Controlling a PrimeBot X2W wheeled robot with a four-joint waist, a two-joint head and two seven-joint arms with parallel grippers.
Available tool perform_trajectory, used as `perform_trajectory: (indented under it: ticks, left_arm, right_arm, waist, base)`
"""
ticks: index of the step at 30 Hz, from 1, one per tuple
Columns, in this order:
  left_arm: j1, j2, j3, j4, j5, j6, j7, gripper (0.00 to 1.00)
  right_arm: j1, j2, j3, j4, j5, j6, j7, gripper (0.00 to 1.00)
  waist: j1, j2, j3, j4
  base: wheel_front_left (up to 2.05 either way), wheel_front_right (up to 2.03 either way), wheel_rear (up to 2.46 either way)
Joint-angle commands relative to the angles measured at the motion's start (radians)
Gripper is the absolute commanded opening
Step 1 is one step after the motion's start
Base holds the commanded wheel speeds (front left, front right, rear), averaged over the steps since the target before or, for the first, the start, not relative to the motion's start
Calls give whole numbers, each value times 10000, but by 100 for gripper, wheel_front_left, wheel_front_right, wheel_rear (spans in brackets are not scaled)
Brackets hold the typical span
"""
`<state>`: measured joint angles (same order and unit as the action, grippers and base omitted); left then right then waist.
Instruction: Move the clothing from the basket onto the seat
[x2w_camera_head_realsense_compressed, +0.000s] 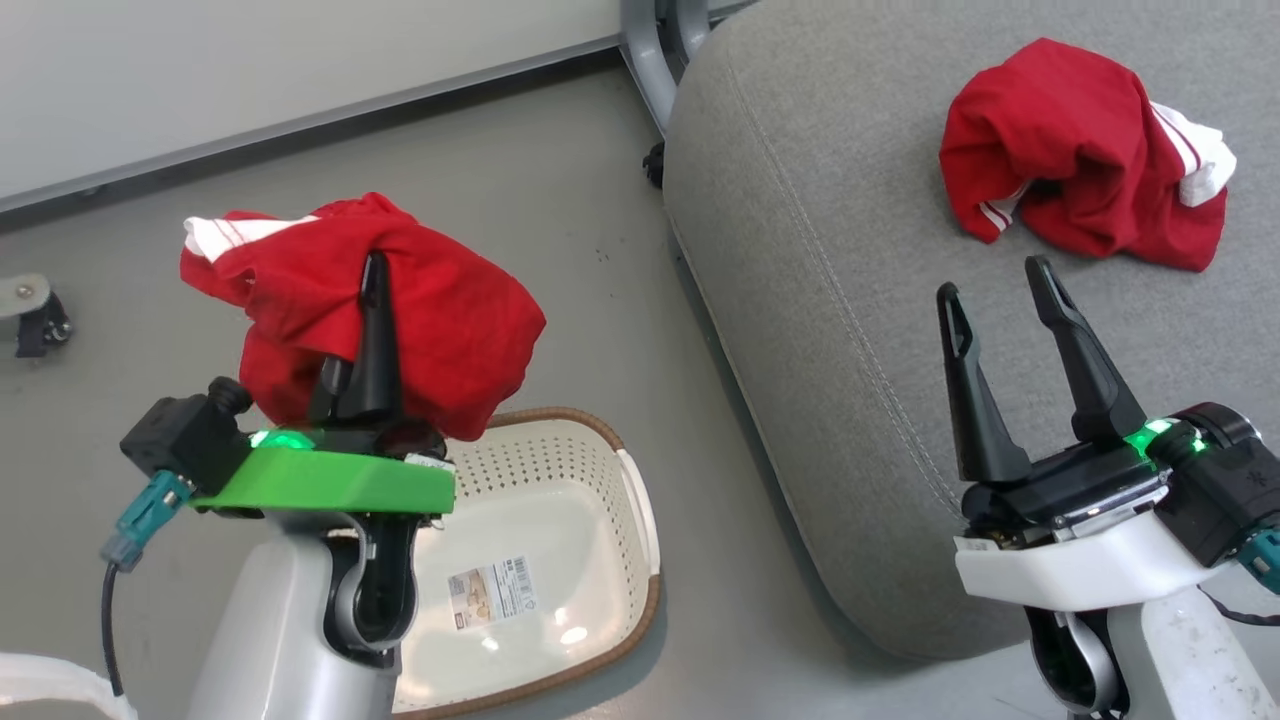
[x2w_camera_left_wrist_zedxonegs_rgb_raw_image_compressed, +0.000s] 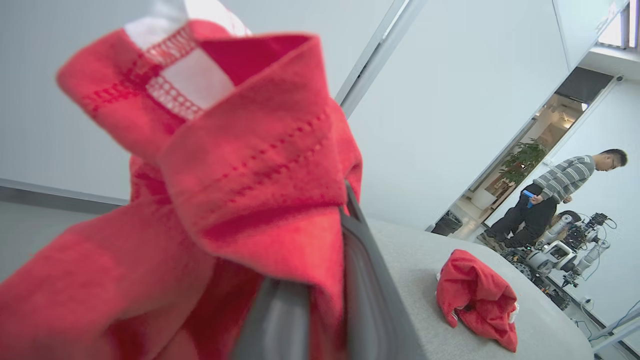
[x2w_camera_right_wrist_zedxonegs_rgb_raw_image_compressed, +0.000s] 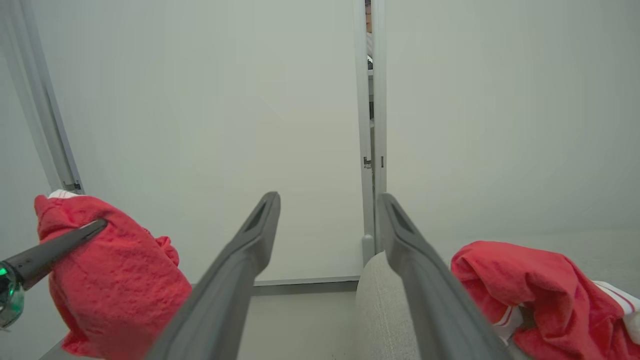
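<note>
Red fabric is the whole story at this point: the lifted garment (x2w_camera_head_realsense_compressed: 430, 320) hangs bunched around our left fingers (x2w_camera_head_realsense_compressed: 375, 340), which are pinched shut on a fold near its middle, so the cloth drapes down on both sides. It is up in the air over the basket (x2w_camera_head_realsense_compressed: 560, 470) and the floor (x2w_camera_head_realsense_compressed: 560, 200), well to the left of the seat (x2w_camera_head_realsense_compressed: 850, 250). We judge that it is held this high so the loose folds clear the basket rim on the way in. The other garment (x2w_camera_head_realsense_compressed: 1070, 150) lies crumpled on the seat's far right part, well back from the edge, which leaves bare grey cushion nearer us. Our right fingers (x2w_camera_head_realsense_compressed: 1085, 360) stand spread wide and hold nothing. They hover over the seat just short of that garment, where we judge they are parked out of the left arm's path. The basket bottom shows a printed label and no cloth, though our left arm hides one corner, so we take this for the first carry. The pinch looks small for such a floppy load, so it could slip, or the hem draped over the fingers could cling on release.
</note>
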<state>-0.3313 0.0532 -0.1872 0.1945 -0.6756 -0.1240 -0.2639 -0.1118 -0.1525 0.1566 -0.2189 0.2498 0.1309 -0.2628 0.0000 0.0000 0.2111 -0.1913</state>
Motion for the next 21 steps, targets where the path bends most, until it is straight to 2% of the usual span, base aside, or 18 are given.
perform_trajectory:
  ticks: [1,4,10,14,21]
  left_arm:
    - [234,13,53,-387,36,-57,-5,0]
    - [497,-9,37,-1346,36,-79,-3,0]
    - [815,-9,-712,-3009,-160,-70,-4,0]
    - [923,-11,-1088,-3436,272,-72,-4,0]
    - [920,307,-2205,-3806,100,-72,-4,0]
  right_arm:
    - [129,-59,37,37,-82,-3,-30,100]
    - [227,-77,91,66,-96,-3,-30,100]
    - [264,-132,207,88,-144,-3,-30,100]
    - [290,-165,269,132,-154,-3,-30,100]
    - [293,-135,358,184,-150,-3,-30,100]
  waist:
    - [0,0,-357,323]
    - [0,0,-457,372]
    - [0,0,-571,405]
    - [0,0,-632,386]
    - [0,0,-692,318]
  base:
    - [0,0,0]
    - [0,0,0]
    - [0,0,0]
    - [0,0,0]
    - [0,0,0]
